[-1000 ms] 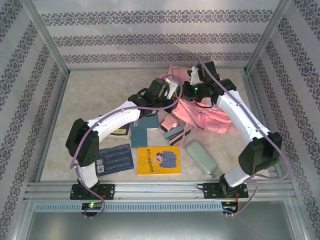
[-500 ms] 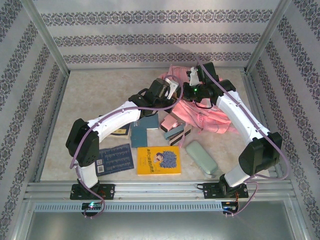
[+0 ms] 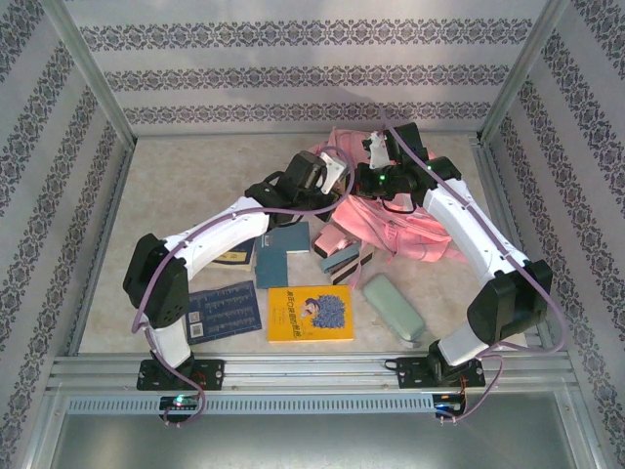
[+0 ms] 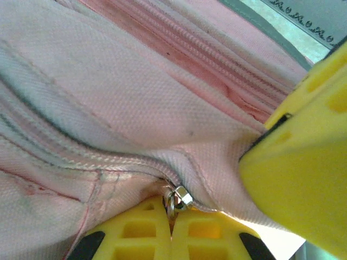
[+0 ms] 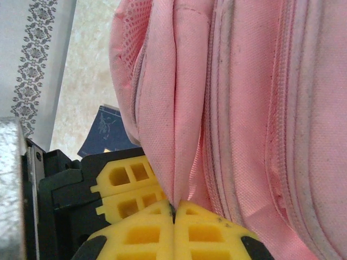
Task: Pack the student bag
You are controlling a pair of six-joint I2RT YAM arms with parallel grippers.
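My left claw [image 4: 172,218] is clamped together on the small silver metal zipper pull [image 4: 179,197] of the large pink fabric backpack [image 3: 405,233]; the pull's ring runs into the seam between my yellow pads, at the end of a closed zip line. My right claw [image 5: 173,212] is pinched tight on a hanging fold of the same backpack's pink cloth, with no gap between its pads. The backpack lies slumped on the beige marbled table [image 3: 195,176], toward the far right corner, and both my wrists meet over its left side. Nearer the front edge lie a yellow paperback book [image 3: 310,313], a dark blue book [image 3: 225,311] to its left and a grey-green oblong case [image 3: 393,308] to its right. Teal books [image 3: 283,252] sit just beside the backpack's near left side.
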